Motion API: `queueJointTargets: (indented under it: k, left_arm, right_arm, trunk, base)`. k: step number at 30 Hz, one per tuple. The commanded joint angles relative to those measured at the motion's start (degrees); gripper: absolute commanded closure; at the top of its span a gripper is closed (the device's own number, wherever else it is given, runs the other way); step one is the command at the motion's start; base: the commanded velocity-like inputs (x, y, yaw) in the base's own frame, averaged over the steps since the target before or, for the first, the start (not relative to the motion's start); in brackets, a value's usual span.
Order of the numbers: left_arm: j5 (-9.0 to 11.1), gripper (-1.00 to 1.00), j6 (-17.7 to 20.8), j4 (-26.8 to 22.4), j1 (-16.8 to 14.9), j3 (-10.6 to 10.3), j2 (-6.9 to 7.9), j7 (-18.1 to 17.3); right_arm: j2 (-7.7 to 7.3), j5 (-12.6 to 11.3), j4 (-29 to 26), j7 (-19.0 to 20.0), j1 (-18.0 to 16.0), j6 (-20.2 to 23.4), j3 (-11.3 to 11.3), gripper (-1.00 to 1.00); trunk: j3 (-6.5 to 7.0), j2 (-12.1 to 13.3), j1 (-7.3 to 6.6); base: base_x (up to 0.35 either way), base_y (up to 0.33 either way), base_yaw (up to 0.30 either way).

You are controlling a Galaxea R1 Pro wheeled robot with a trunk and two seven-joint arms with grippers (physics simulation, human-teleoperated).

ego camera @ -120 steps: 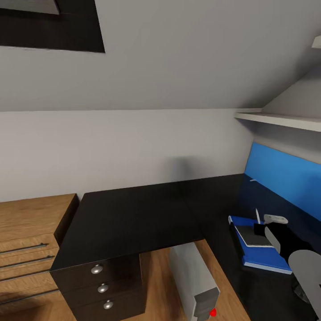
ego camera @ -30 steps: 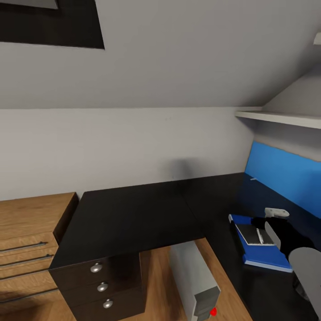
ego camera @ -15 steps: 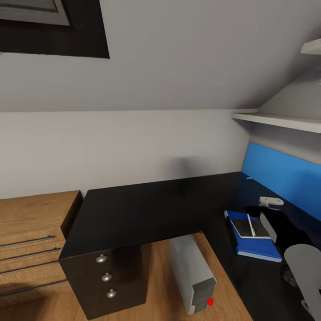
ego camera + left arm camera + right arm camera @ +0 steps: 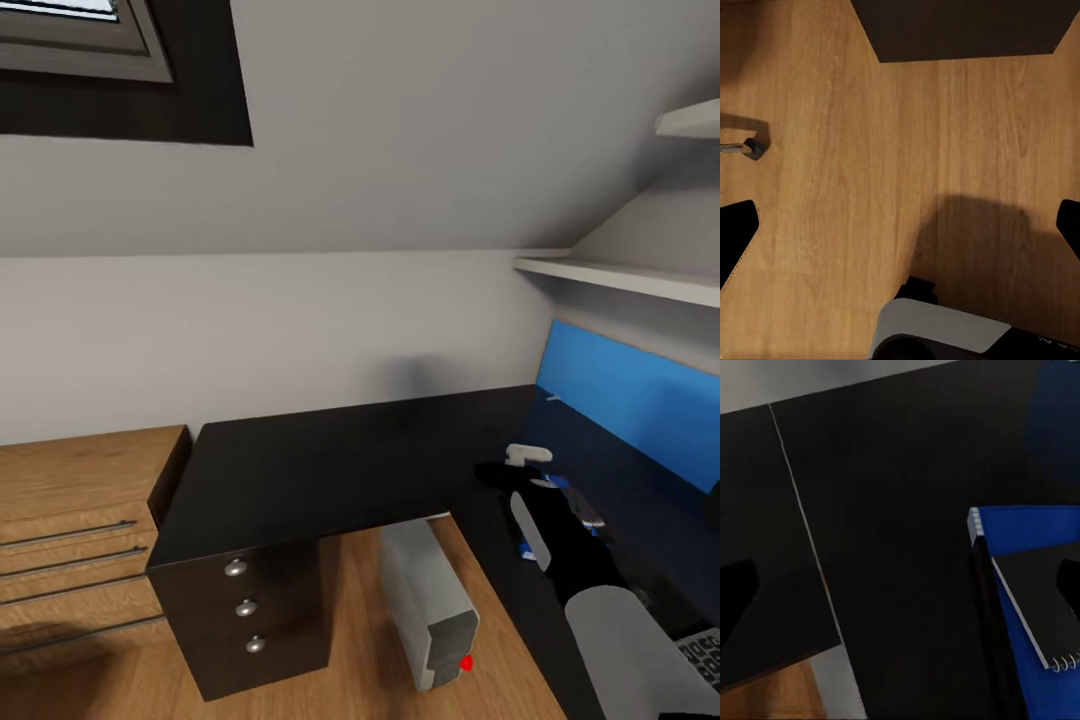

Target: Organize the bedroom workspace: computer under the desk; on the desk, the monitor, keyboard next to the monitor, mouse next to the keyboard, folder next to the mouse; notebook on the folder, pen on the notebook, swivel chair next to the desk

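Observation:
My right gripper [image 4: 510, 470] hovers open over the black desk [image 4: 300, 470], its arm covering most of the blue folder [image 4: 526, 549]. In the right wrist view the gripper [image 4: 902, 585] has nothing between its fingertips. The folder [image 4: 1020, 529] lies flat on the desk there, with the dark spiral-bound notebook [image 4: 1039, 600] on top of it. The pen is hidden. The light-grey computer [image 4: 430, 600] stands on the floor under the desk. A corner of the keyboard [image 4: 700, 655] shows on the desk. My left gripper [image 4: 902, 229] hangs open above the wood floor. Monitor, mouse and most of the swivel chair are out of view.
A light wooden cabinet [image 4: 80, 520] adjoins the desk's black drawers [image 4: 245, 610]. The blue back panel [image 4: 620, 400] and a white shelf [image 4: 620, 275] bound the desk's far side. In the left wrist view a small castor [image 4: 750, 146] rests on the floor beside a dark block [image 4: 960, 30].
The head view has shifted. The pen, held upright over the notebook 4 s ago, then lay flat on it. My right gripper has since pulled off the stack towards the desk's inner corner.

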Motion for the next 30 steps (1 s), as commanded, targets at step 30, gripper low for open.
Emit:
queueJointTargets:
  k: [30]
  left_arm:
    - [0.2, -1.00, -2.5, 2.2, -0.7, 0.1, 0.29, 0.2]
  right_arm:
    - [6.95, 0.2, -11.6, -10.7, 16.0, -4.3, 10.9, -1.00]
  trunk:
    - [0.55, 1.6, -0.88]
  base:
    - [-0.096, 0.000, 0.193]
